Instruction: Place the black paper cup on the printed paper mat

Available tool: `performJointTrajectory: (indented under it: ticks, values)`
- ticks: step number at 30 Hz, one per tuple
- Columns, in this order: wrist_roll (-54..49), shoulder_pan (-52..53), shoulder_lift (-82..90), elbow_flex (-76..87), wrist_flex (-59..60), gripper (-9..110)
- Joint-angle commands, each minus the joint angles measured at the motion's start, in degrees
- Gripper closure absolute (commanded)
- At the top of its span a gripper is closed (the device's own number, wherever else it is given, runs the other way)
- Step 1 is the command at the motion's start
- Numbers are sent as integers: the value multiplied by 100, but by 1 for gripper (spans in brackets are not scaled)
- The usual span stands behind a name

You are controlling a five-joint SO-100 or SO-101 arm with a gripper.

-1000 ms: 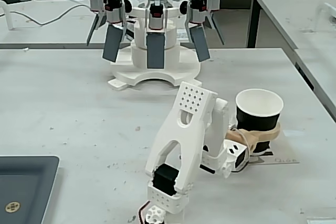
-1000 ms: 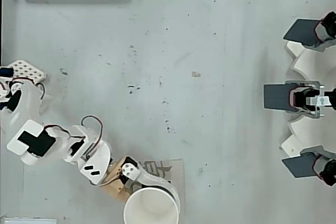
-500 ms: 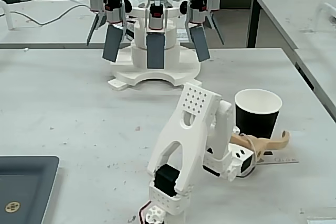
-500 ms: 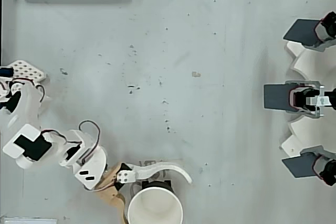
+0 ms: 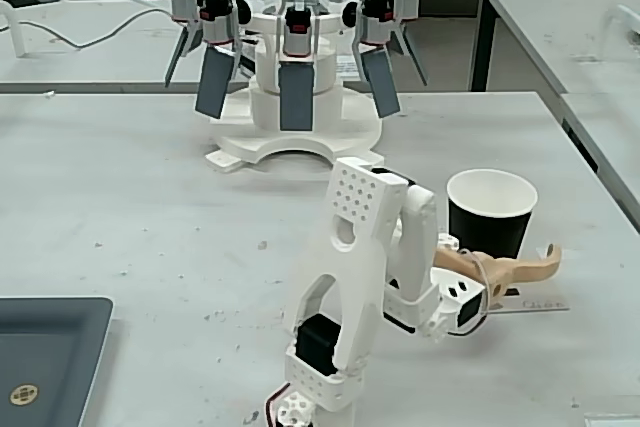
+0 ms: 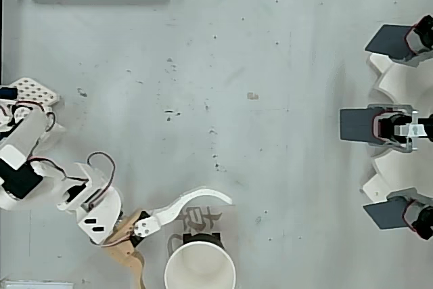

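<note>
Jaws [image 6: 177, 235] stood spread wide, pinching nothing. In the overhead view one white curved finger [image 6: 193, 201] swept above the cup's left side, while the tan wooden-looking finger [image 6: 128, 255] angled down towards the bottom edge of that view, so the black paper cup [image 6: 200, 269] sat in the gap between them, just beside both; whether either finger touched it could not be told.

In the fixed view the cup [image 5: 490, 212] stood upright on the white counter [image 5: 150, 197] to the right of the white arm [image 5: 365, 277], its white inside and rolled rim facing up, with the tan finger [image 5: 515, 265] passing in front of its base.

The printed paper mat [image 6: 200, 221] lay flat under the cup: in the overhead view a grey character and a black bar showed just beyond the rim, under the white finger. In the fixed view only a thin strip of it [image 5: 535, 302] peeped out at the cup's right.

Farther back on the counter stood a white round rig [image 5: 295, 67] hung with dark grey panels. A dark tray [image 5: 50, 357] lay at the fixed view's lower left.
</note>
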Motion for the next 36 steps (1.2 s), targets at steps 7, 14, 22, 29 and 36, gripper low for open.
performJointTrajectory:
  ticks: [7,14,22,29,36]
  values:
    - [0,62,1749,1178,9,40]
    - [0,26,2856,2057,-176,46]
    - [-53,-659,4061,2716,-334,60]
    - [9,-1222,4896,3234,-281,69]
    - [9,-1854,5194,3375,-229,77]
